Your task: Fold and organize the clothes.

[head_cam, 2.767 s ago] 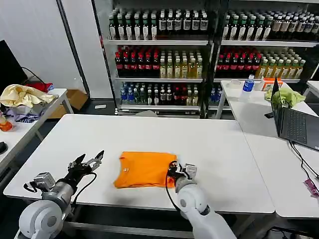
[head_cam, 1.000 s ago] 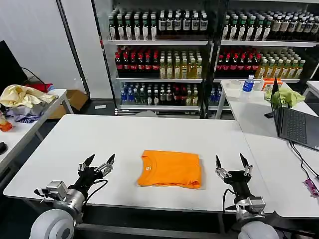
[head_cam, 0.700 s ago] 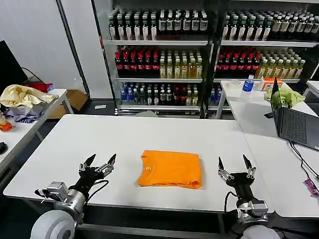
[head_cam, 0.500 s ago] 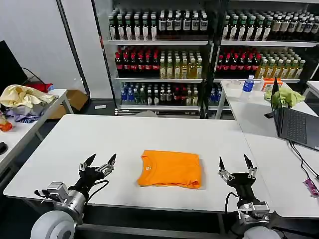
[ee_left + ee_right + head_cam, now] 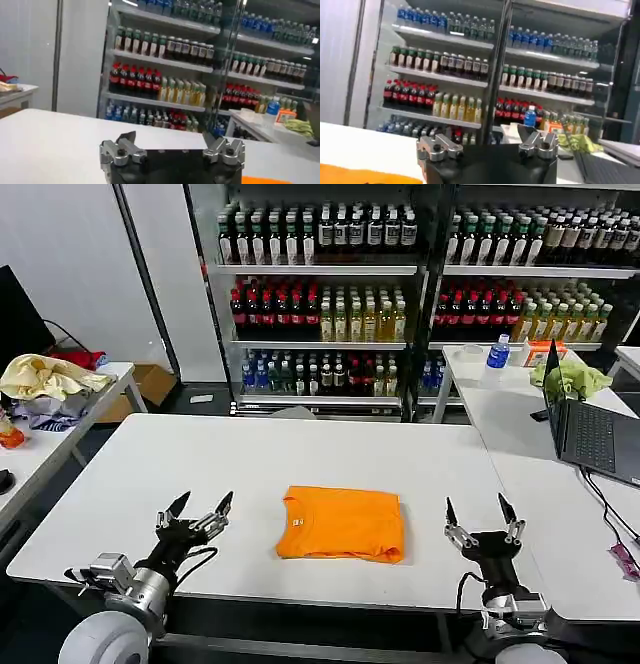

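Orange and neatly folded into a flat rectangle, the T-shirt (image 5: 341, 523) lies near the front middle of the white counter (image 5: 300, 459), its ribbed collar at the left end and a small white mark showing. I see my left gripper (image 5: 194, 517) spread wide to the shirt's left and my right gripper (image 5: 484, 523) equally wide to its right, both holding nothing.

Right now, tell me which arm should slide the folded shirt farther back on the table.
Either; it's close. The shirt lies between both open tools, touching neither. The right tool sits slightly nearer the folded edge than the left tool to the collar edge, so right, marginally.
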Available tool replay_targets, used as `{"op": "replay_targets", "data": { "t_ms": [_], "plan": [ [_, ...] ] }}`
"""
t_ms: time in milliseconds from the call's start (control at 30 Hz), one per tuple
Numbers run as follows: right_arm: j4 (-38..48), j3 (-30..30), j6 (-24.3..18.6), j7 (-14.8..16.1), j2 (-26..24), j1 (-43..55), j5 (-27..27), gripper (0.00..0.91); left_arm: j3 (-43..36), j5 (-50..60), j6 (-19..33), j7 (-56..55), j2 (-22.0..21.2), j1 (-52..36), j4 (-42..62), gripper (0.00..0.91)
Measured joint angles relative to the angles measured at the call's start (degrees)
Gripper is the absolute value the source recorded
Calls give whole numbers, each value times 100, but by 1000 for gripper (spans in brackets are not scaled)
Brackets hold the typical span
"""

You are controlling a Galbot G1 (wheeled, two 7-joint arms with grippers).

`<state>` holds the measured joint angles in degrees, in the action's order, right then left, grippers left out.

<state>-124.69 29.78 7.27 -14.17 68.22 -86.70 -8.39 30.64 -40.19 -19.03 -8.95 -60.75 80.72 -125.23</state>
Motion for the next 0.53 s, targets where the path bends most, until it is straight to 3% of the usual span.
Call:
{"op": "replay_targets", "data": {
  "t_ms": [533],
  "plan": [
    [-145, 57, 49, -62, -15, -42, -9, 907, 99, 35, -3, 10, -35, 191, -173, 907]
  ]
}}
